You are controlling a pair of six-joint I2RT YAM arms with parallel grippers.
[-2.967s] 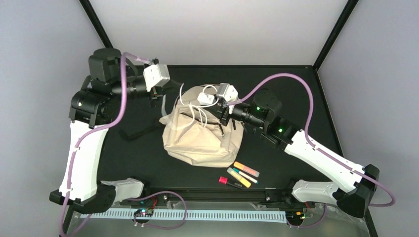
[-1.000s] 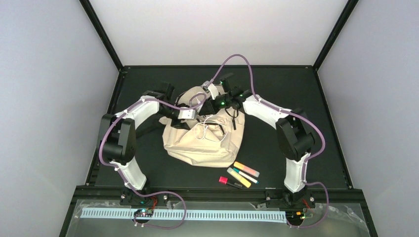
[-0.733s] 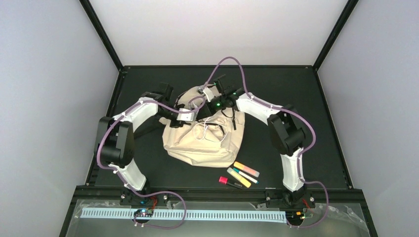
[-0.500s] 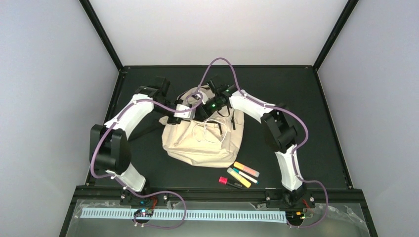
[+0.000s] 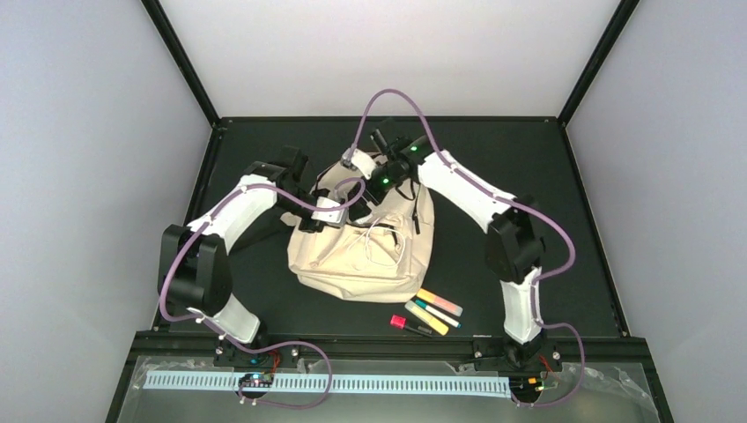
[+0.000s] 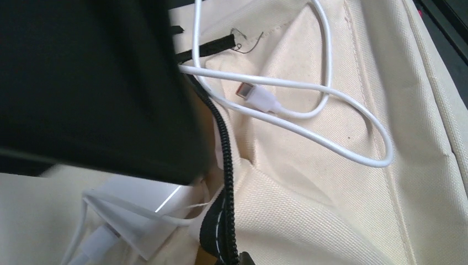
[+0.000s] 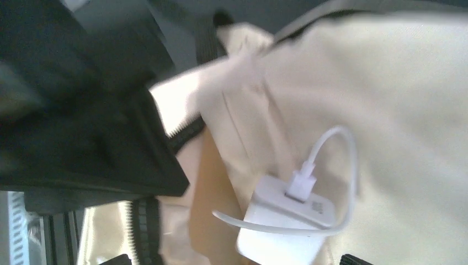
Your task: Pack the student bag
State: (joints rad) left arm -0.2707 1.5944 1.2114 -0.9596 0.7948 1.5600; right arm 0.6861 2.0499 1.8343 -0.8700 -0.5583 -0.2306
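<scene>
On the middle of the black table [image 5: 546,185], slightly toward its far side, the student bag [image 5: 361,256] lies flat, cream fabric up and its top end pointing away from the arm bases. A white cable [image 6: 309,105] loops loosely over its lower panel, beside a dark zipper [image 6: 223,143]. A white charger block [image 7: 287,221] with the cable plugged in rests on the fabric by the bag's opening.

The left gripper [image 5: 317,220] sits at the bag's upper left edge, jaws closed. Its dark finger hides the contact, so I cannot tell whether fabric is pinched.

The right gripper [image 5: 359,181] hangs over the bag's top end. Its wrist view is blurred, and I cannot tell how its jaws stand.

4 coloured markers [image 5: 430,312] lie together on the table just off the bag's near right corner.
</scene>
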